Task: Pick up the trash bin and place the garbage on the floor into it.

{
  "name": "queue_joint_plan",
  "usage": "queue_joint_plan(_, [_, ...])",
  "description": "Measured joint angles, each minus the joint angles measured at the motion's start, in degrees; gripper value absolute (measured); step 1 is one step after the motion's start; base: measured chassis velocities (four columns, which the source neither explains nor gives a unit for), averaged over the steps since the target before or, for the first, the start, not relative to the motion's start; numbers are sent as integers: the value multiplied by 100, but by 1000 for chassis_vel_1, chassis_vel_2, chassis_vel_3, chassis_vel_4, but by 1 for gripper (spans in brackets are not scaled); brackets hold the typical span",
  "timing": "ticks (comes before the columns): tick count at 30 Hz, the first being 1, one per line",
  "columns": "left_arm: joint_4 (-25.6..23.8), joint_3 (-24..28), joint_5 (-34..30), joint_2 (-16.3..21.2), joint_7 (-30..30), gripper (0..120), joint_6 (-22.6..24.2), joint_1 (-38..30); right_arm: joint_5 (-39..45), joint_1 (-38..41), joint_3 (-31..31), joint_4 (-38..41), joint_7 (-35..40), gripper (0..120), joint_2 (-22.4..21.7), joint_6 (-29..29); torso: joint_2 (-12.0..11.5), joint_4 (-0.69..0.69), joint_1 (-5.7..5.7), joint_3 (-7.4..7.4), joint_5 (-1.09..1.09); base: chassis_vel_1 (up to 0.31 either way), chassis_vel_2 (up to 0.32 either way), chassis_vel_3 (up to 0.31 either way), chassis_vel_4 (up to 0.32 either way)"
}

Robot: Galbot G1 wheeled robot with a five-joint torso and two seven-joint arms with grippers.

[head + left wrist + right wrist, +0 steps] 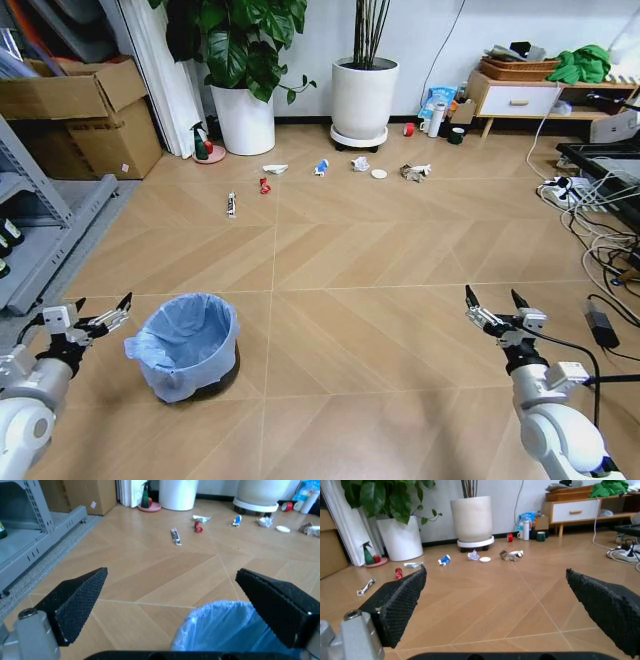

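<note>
Left gripper (103, 312) hangs wide open just beside the trash bin (186, 345) — bin to its right, far nearer than the equally spread right gripper (496, 304).

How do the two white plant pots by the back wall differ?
The left pot tapers toward its base and sits straight on the floor; the right pot is rounder and stands on a low white base. The left pot holds a broad-leaved plant; the right pot holds thin upright stems. Both are white and stand against the wall.
</note>
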Motion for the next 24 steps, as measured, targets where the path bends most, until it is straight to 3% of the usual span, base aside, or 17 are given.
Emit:
queue_joint_plan(9, [67,407,44,378,-228,100,286,-99,9,7,-56,-46,-76,100,-99,32,0,-1,0,0,0,0,0,0,0])
queue_joint_plan(24, [162,431,-765,614,-490,100,1185,-151,42,58,-231,-128,-18,100,-275,-64,0,0,0,0,0,0,0,0,0])
